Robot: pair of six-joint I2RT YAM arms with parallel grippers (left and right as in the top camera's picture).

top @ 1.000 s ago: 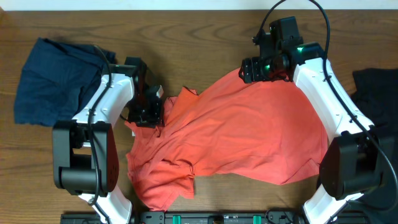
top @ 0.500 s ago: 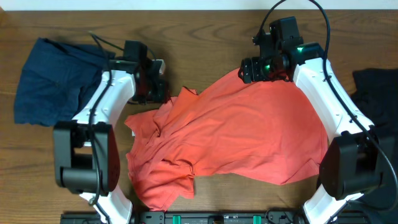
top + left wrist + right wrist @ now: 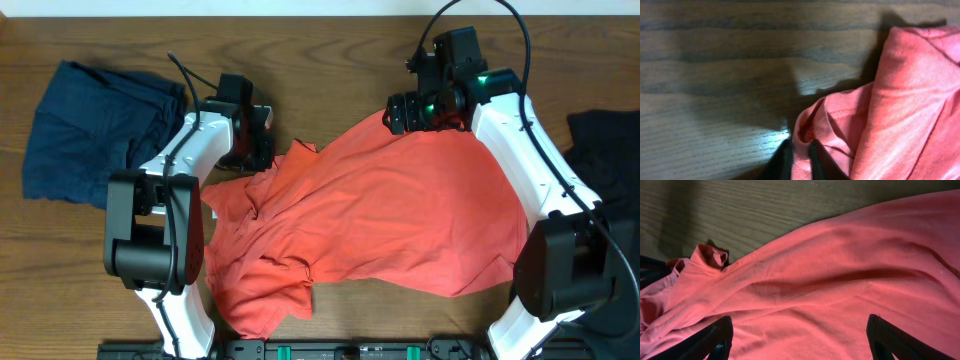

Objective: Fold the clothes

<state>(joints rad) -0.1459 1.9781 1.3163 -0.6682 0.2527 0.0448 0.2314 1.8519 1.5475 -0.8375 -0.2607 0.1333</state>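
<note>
A crumpled red shirt lies across the middle of the wooden table. My left gripper is at the shirt's upper left edge; in the left wrist view its fingers are closing on a folded edge of the red shirt. My right gripper is at the shirt's upper right corner; in the right wrist view its fingers are spread wide open just above the red shirt, holding nothing.
A dark blue garment lies crumpled at the far left. A black garment lies at the right edge. Bare wood shows along the back of the table.
My left gripper has moved up and to the right, toward the back of the table. The right arm has not moved.
</note>
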